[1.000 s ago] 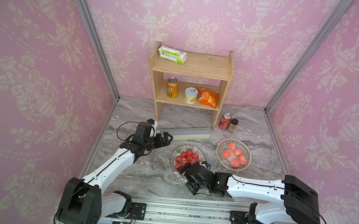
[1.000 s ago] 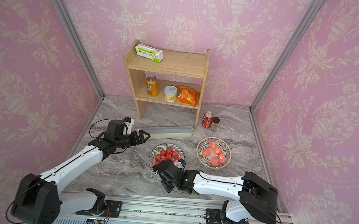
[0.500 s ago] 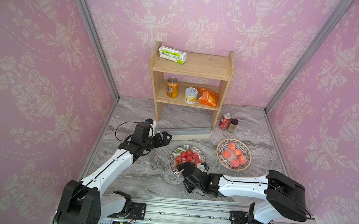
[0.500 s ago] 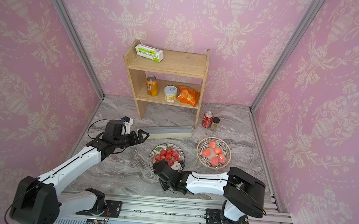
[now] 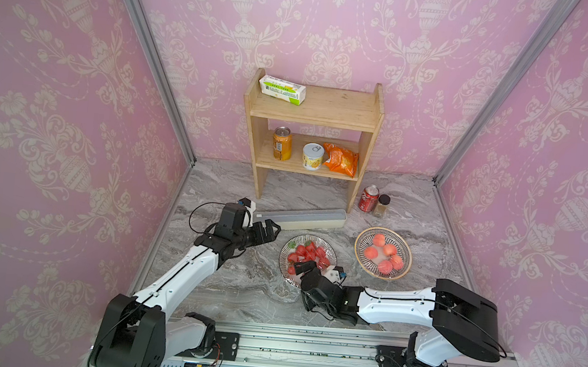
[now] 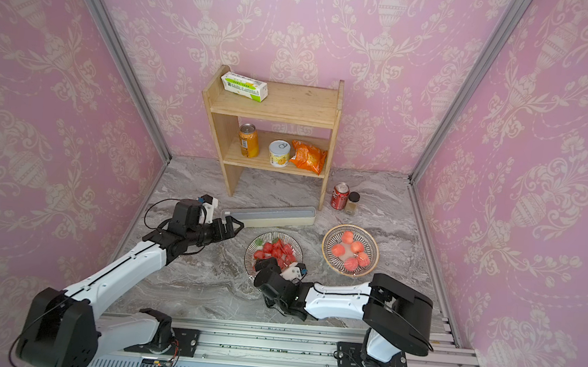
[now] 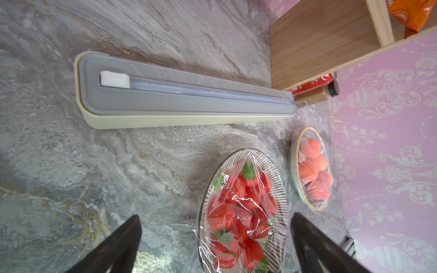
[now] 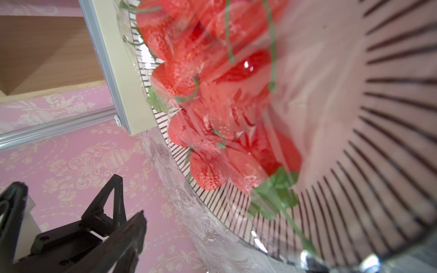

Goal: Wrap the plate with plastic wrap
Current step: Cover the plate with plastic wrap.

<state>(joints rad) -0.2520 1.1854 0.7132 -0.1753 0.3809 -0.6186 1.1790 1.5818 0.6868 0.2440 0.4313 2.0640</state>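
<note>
The plate (image 5: 282, 259) (image 6: 248, 252) is a striped-rim dish of strawberries with clear, crinkly plastic wrap (image 7: 236, 193) stretched over it; a loose edge of the film lies on the table beside it. Just behind it lies the wrap's cream dispenser box (image 5: 304, 218) (image 6: 271, 216) (image 7: 184, 99) with its grey lid. My left gripper (image 5: 271, 231) (image 6: 237, 227) (image 7: 215, 216) hangs open and empty at the plate's back-left, beside the box's left end. My right gripper (image 5: 301, 266) (image 6: 264, 263) (image 8: 224, 236) is open, its jaws standing either side of the plate's near rim (image 8: 390, 118).
A second dish (image 5: 360, 241) (image 6: 327, 245) of peaches sits right of the plate. A red can (image 5: 368, 198) and a spice jar (image 5: 382, 205) stand by the wooden shelf (image 5: 313, 110), which carries a carton, cans and a snack bag. Pink walls close three sides.
My right gripper has slid a little forward at the plate's near rim. The left arm has barely moved.
</note>
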